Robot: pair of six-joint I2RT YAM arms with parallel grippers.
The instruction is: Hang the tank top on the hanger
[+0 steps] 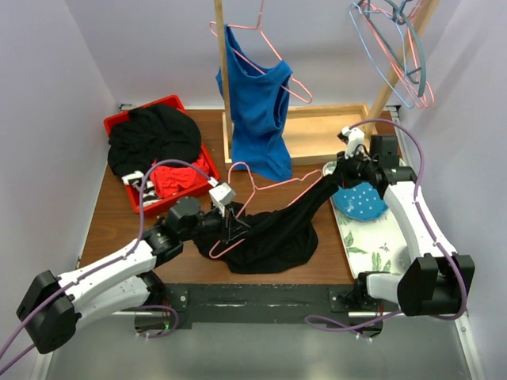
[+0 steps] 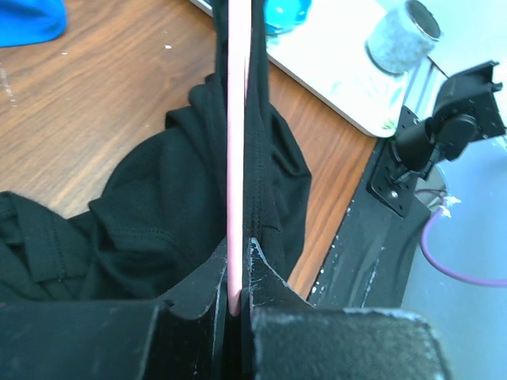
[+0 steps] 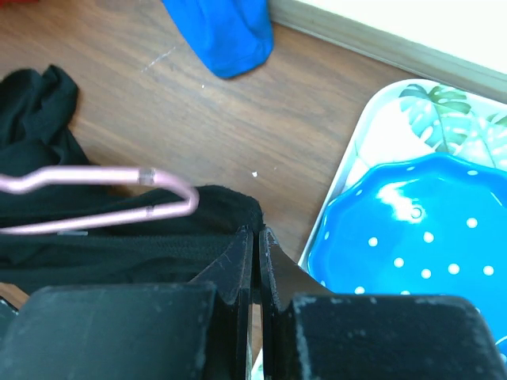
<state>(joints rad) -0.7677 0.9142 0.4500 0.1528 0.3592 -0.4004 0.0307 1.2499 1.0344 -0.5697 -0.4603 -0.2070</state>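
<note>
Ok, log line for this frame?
left fingers: shut on hanger | right fingers: shut on tank top | tank top: bunched on table, end taut

1. We see a red plastic bin (image 1: 142,108) holding a bulky black garment heap (image 1: 152,136).
2. We find a blue fabric tank top (image 1: 257,111) hanging at a wooden rack (image 1: 219,14).
3. We note a blue white-dotted plate (image 1: 360,201) resting on a leaf-printed tray (image 1: 372,249).

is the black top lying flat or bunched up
Bunched: the tank top lies in a folded heap, with one end stretched taut to the right gripper, which is shut on it.
</note>
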